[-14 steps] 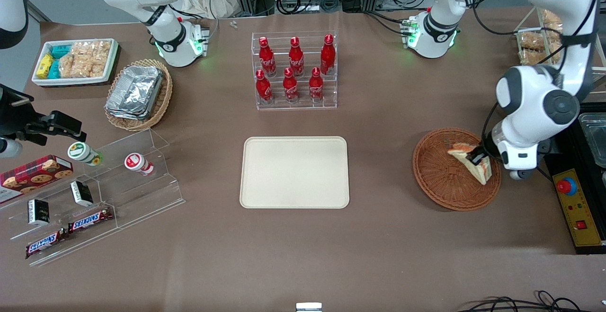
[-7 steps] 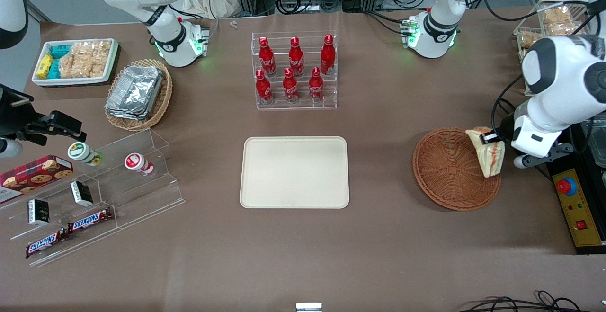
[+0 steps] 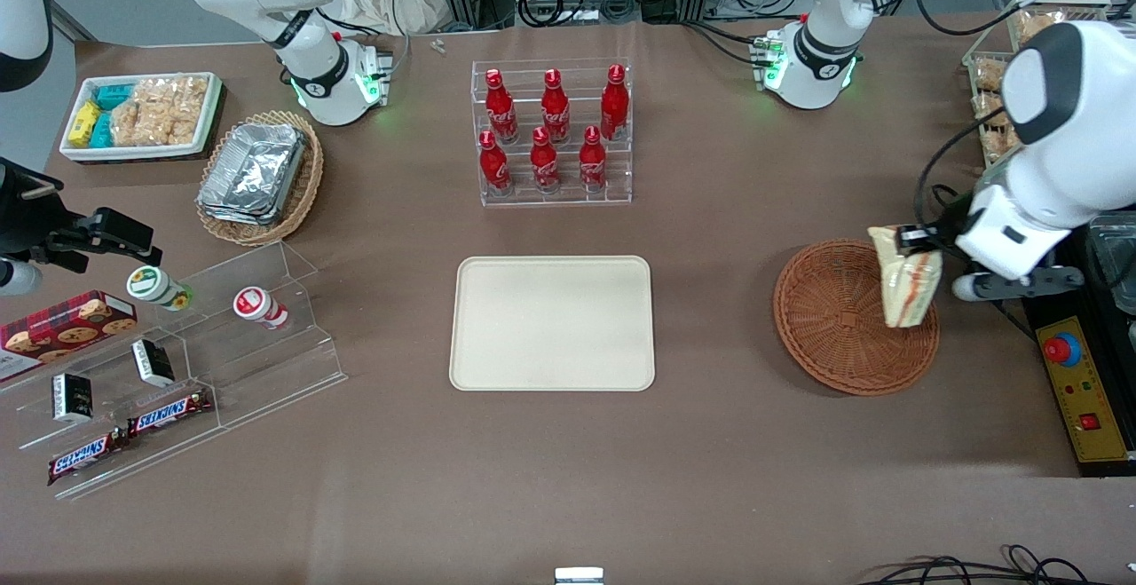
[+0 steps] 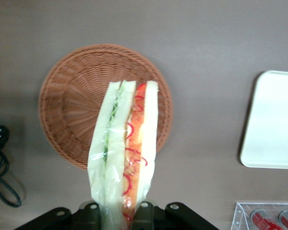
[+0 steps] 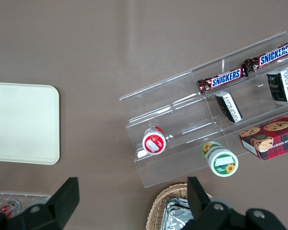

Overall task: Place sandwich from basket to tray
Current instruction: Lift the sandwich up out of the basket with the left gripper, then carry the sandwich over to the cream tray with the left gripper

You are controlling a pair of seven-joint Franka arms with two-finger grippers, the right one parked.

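Brown worktop [image 3: 710,443] lay bare between basket [image 3: 830,336] and tray [image 3: 552,322]; the hand [image 3: 914,239], clamped on the sandwich [image 3: 907,288] above the basket, needed to travel toward the parked arm's end.

The tray [image 5: 21,122] lies on the brown worktop [image 5: 110,48], near a clear stepped shelf [image 5: 182,120] holding two Snickers bars [image 5: 245,67].

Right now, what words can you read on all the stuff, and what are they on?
"SNICKERS": on both chocolate bars on the clear stand.
Red bottles: white script too small to read.
Cookie box, small dark packs: print unreadable.
The sandwich, held by the gripper above the basket, shows no words.
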